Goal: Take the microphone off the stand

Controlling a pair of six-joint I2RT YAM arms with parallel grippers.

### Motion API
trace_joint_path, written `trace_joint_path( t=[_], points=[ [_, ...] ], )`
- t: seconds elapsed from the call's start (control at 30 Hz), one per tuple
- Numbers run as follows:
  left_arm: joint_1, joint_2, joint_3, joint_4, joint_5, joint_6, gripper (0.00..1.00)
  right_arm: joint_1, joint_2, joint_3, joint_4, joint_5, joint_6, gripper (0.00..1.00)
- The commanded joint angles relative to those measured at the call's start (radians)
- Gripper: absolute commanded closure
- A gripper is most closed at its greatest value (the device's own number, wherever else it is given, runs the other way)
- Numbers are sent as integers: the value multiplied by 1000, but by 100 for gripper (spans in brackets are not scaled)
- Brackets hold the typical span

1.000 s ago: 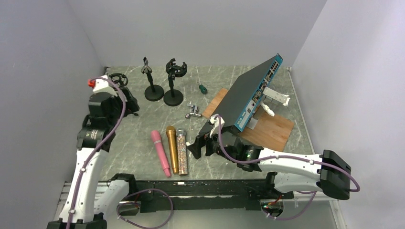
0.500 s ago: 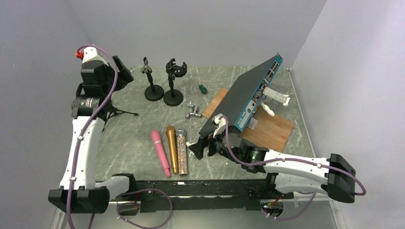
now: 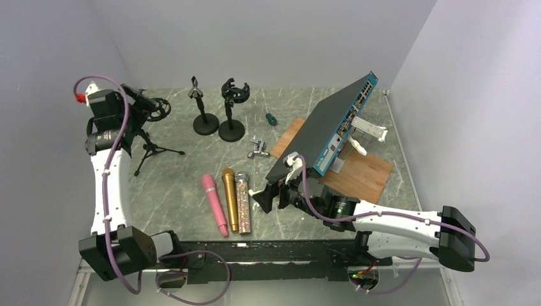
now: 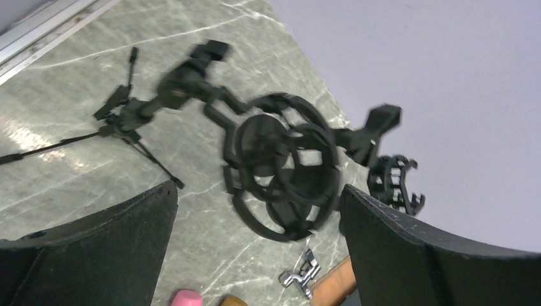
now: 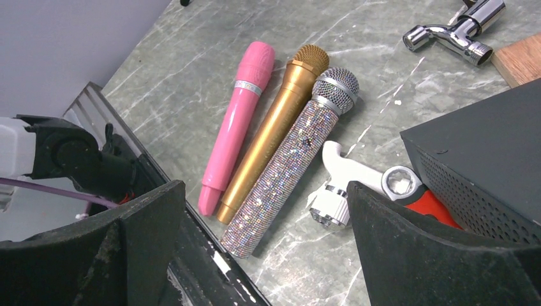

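- Shock mount (image 4: 281, 172) on tripod stand (image 4: 121, 115), centre frame (motion-blurred).
- Left gripper (image 4: 258, 194) fingers (image 4: 96, 248) wide apart, lower corners.
- Faucet (image 4: 300, 275), bottom edge, on marble tabletop (image 4: 64, 172).

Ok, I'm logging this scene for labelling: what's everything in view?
microphones: 3, pink, gold, silver glitter, side by side, near centre.
round-base stands: 2, black, far centre.
tripod stand: 1, black, far left, mount empty.
tap: 1, chrome, centre.
small item: 1, green, far centre.
network switch: 1, dark and teal, tilted, right.
wooden board: 1, brown, under the switch.
left fingers: 2, black, open, far left.
right fingers: 2, black, open, beside the microphones.
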Motion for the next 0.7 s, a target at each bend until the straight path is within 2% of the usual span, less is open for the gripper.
trace_joint_path(
  t=[0.0, 0.1, 0.33, 0.43, 0.57, 0.67],
  points=[
    [101, -21, -45, 86, 82, -92, 1, -4, -30, -23, 9, 46, -8, 0],
    [152, -54, -125, 138, 80, -143, 0, -4, -22, -16, 3, 43, -14, 0],
    [236, -161, -436, 428, 83, -358, 1, -4, -32, -29, 10, 38, -9, 0],
    [238, -198, -483, 429, 44, -402, 2, -5, -39, -34, 3, 44, -11, 0],
    [239, -261, -524, 434, 0, -386, 2, -6, -41, -39, 3, 50, -12, 0],
    [236, -304, -537, 513, 24, -271, 0, -5, -31, -40, 17, 46, -16, 0]
  ],
)
